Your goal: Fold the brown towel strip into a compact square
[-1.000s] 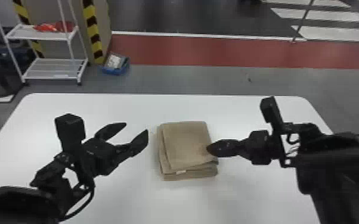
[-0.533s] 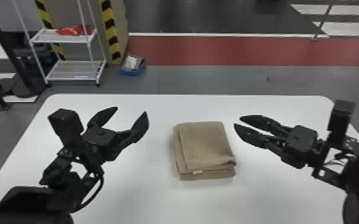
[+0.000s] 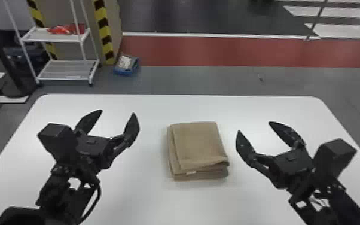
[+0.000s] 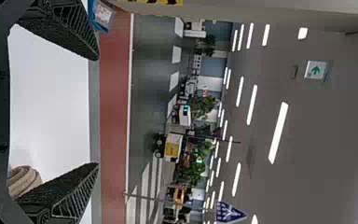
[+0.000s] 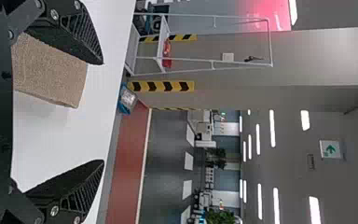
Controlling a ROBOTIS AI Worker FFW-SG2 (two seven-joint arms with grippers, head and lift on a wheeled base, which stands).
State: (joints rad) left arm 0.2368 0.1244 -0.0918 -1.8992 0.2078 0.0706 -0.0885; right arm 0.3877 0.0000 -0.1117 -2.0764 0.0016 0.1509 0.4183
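The brown towel (image 3: 198,146) lies folded into a thick, roughly square stack at the middle of the table, its layered edges showing at the near and left sides. To its left, apart from it, my left gripper (image 3: 117,112) stands open with nothing between its fingers. On the other side my right gripper (image 3: 254,127) is open too, a little clear of the towel. In the left wrist view, a rolled edge of the towel (image 4: 23,179) appears beside the open left gripper (image 4: 98,112). The right wrist view has the towel (image 5: 51,70) near one finger of the right gripper (image 5: 103,112).
The white table (image 3: 188,203) extends around the towel. Beyond its far edge stand a white shelf rack (image 3: 68,70) with red items and a blue bin (image 3: 126,65) on the floor.
My right gripper has drawn back from the towel's right edge, opened wide and turned to point away from me. The left gripper has shifted slightly and stays open. The head view has shifted a little.
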